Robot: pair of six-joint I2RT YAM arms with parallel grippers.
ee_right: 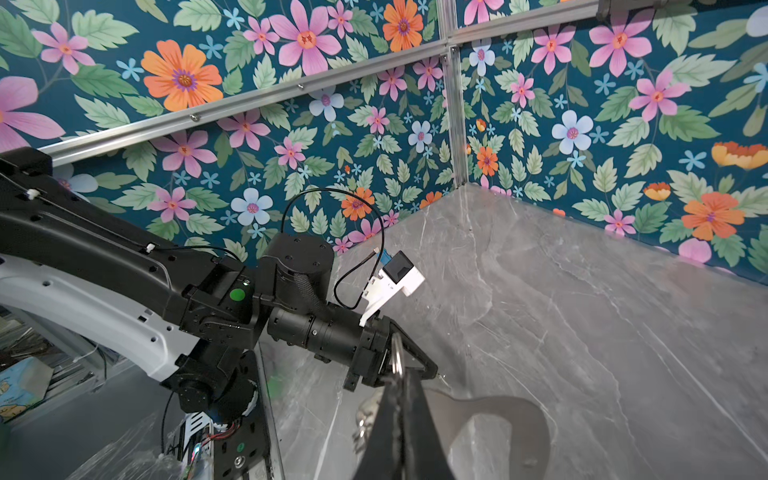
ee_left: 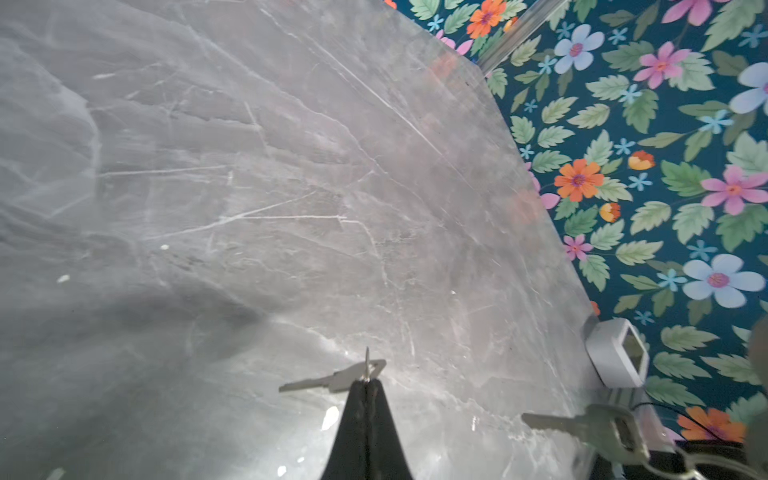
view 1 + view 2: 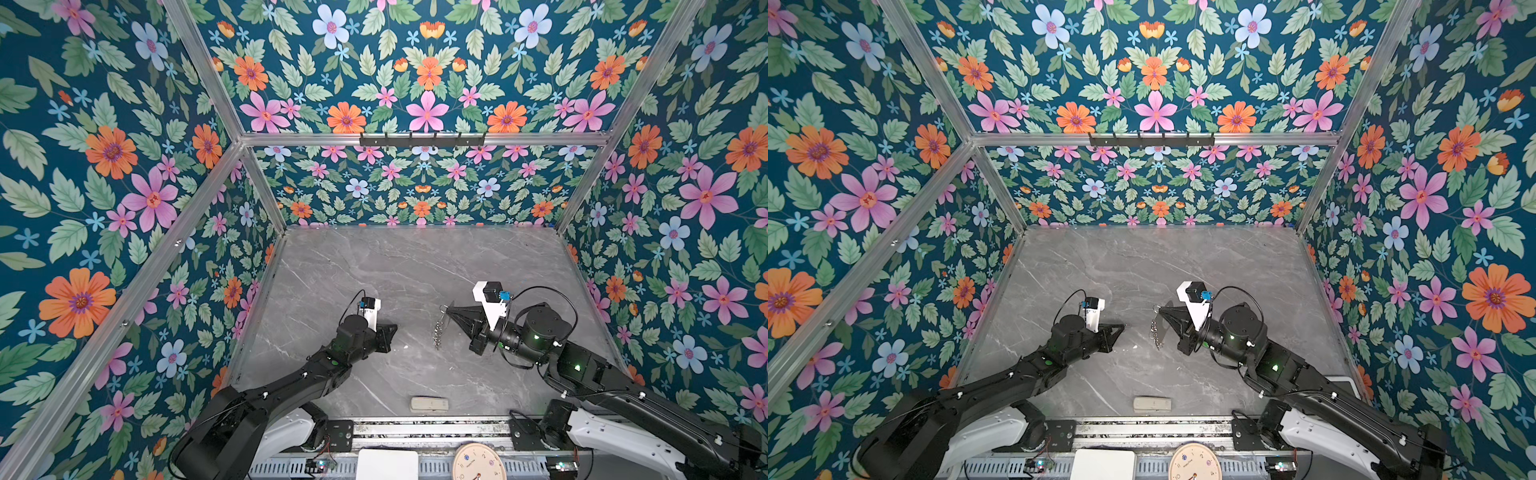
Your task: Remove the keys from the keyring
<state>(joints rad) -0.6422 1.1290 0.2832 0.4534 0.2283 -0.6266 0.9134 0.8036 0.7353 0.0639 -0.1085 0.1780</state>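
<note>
The left gripper (image 3: 394, 328), jaws pressed together over the grey marble bench (image 3: 395, 266), pinches the head of one key (image 2: 320, 381), its blade sticking out sideways in the left wrist view and clear of the ring. A second key (image 2: 573, 424), blurred in that same view, sits against metal links. Just beside the left gripper but not touching it, the keyring (image 3: 445, 309) is aloft near mid-bench in both top views. Its chain (image 3: 438, 334) dangles straight down. The right gripper (image 3: 451, 309), also clamped tight, grips the silver ring edge-on between its tips. The right wrist view shows the grey cuff loop (image 1: 511, 411) curling away beneath those tips. A pale beige block (image 3: 429, 404) lies flat at the near edge of the bench, well apart from both grippers.
</note>
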